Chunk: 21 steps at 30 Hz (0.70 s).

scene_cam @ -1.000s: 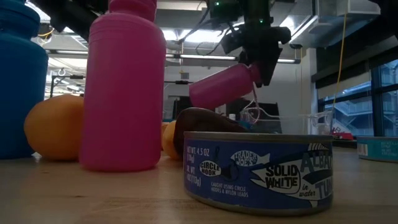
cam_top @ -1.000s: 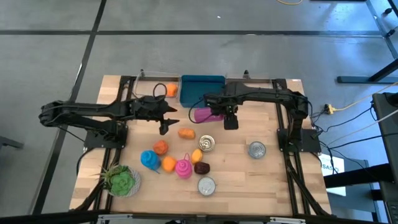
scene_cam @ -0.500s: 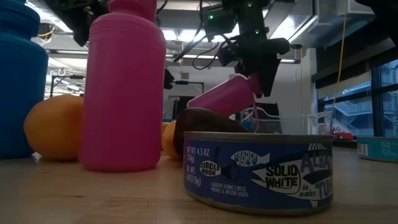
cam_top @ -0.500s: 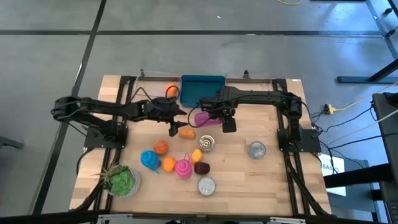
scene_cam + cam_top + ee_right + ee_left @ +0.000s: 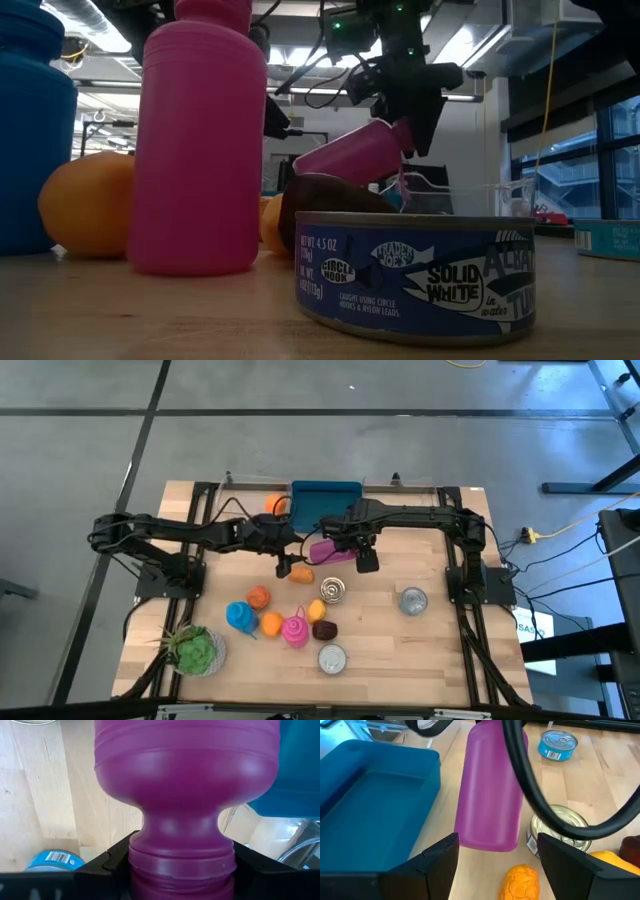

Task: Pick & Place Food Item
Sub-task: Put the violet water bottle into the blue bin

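A purple bottle (image 5: 326, 548) hangs tilted in the air in front of the blue bin (image 5: 325, 501), with my right gripper (image 5: 364, 552) shut on it. In the low view the bottle (image 5: 348, 156) slants with its base down. My left gripper (image 5: 284, 567) stands open just left of a bumpy orange food item (image 5: 300, 573) that lies on the table. In the left wrist view its fingers (image 5: 436, 862) frame the bottle's base (image 5: 487, 835) and the orange item (image 5: 521, 881) without touching either. My right gripper pinches the purple bottle's neck (image 5: 182, 851) between its two fingers (image 5: 118, 856), just below the shoulder. The fingers point down from above and lie across the neck. The bottle hangs lifted clear, tilted, with its base (image 5: 303, 164) lower than its neck.
Near the front stand a blue bottle (image 5: 240, 616), a pink bottle (image 5: 295, 630), orange and yellow fruits (image 5: 259, 597), a dark brown item (image 5: 324, 629) and three cans (image 5: 333, 590), (image 5: 413, 600), (image 5: 332, 657). An orange ball (image 5: 275, 505) lies left of the bin; a green plant (image 5: 195, 650) sits front left.
My left gripper has reached toward the table's right, nearer the orange food item and the hanging bottle, staying open. My right gripper has sunk a little with the purple bottle, which stays tilted and clear of the table.
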{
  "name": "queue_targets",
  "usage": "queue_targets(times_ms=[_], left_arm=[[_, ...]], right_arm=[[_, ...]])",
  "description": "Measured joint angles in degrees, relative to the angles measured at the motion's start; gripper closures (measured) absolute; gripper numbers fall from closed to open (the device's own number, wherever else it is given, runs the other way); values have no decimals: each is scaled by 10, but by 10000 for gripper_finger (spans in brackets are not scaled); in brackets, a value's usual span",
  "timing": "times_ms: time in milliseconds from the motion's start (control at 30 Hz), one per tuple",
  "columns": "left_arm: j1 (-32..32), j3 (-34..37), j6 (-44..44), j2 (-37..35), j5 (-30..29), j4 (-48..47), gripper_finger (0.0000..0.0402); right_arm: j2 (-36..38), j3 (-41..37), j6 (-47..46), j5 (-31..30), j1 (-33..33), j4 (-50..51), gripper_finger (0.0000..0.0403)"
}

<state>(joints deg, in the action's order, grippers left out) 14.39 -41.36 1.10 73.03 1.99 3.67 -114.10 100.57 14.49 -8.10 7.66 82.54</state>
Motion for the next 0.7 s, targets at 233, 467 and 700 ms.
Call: queue_targets(times_ms=[233, 467, 700], left_arm=[[0, 0, 0, 0, -9, -21, 140], [0, 0, -13, -1, -9, -47, 139], [0, 0, -9, -1, -9, -59, 141]], right_arm=[[0, 0, 5, -58, 0, 9, 197], [1, 27, 8, -115, 0, 75, 196], [1, 49, 10, -88, -3, 75, 196]])
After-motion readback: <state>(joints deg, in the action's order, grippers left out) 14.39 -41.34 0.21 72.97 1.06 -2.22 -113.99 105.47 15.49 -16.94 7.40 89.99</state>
